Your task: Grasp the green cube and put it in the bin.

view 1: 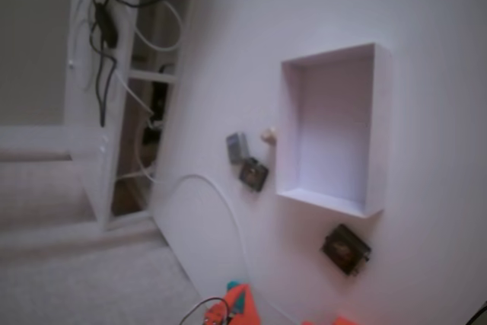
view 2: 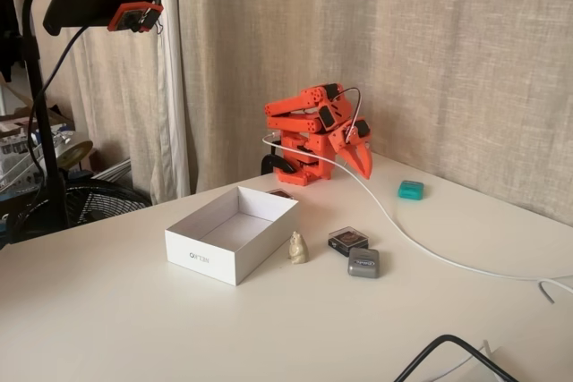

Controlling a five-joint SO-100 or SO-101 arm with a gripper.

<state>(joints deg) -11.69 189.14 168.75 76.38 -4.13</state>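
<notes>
Above the white table [view 2: 134, 310], the claw [view 2: 361, 160] hangs empty, slightly parted, well apart from the green cube [view 2: 411, 190].

The white table [view 2: 107, 310] carries the bin [view 2: 235, 233] near its middle. Just beside the bin's side lie a small beige figure [view 2: 297, 248], a dark tag [view 2: 347, 240] and a grey block [view 2: 363, 262]. The cube [view 2: 411, 190] sits toward the far edge, near the arm's base [view 2: 300, 170]. A white cable [view 2: 430, 252] crosses to the right edge.
</notes>
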